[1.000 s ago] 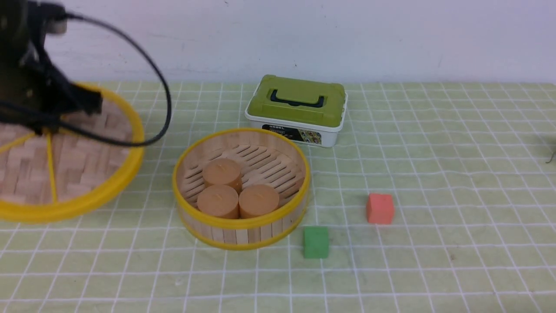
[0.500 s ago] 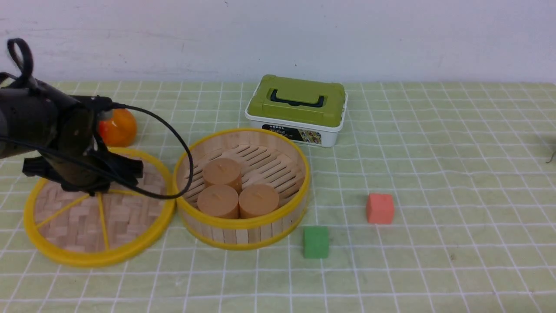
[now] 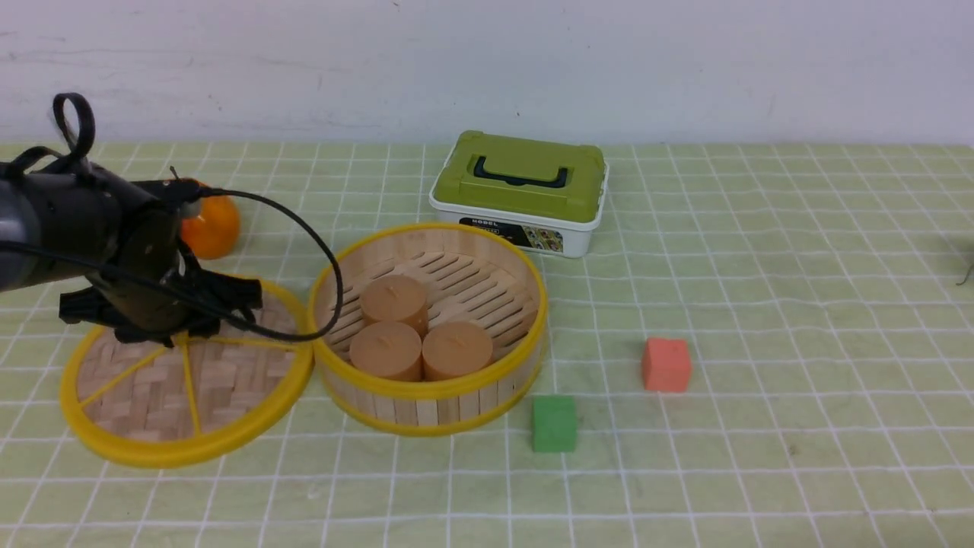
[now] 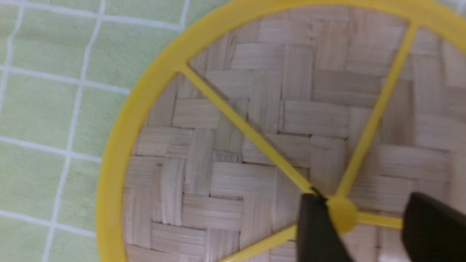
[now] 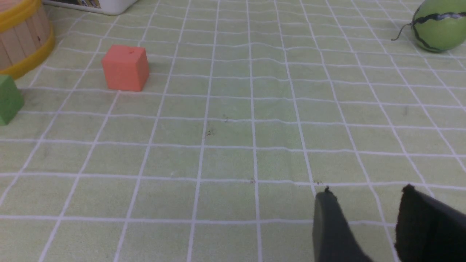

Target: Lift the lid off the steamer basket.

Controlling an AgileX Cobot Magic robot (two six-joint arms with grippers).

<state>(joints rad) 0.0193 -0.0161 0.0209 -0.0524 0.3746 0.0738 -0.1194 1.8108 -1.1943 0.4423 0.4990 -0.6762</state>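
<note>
Lid (image 3: 152, 388) lies flat on the surface (image 3: 761, 266), off the steamer basket (image 3: 430, 396) and just beside it on the basket's left; whether the two yellow rims touch is unclear. The basket stands uncovered with three brown cylinders (image 3: 415, 335) inside. Over the lid's middle the left claw (image 4: 364, 198) is spread wide, the centre knob (image 4: 340, 214) against one finger and clear of the other. Well apart from the basket, the right claw (image 5: 367, 189) hangs over the surface, fingers apart, holding nothing.

Lab test bench: checked green cloth (image 3: 761, 266), blank white wall (image 3: 533, 61).
</note>
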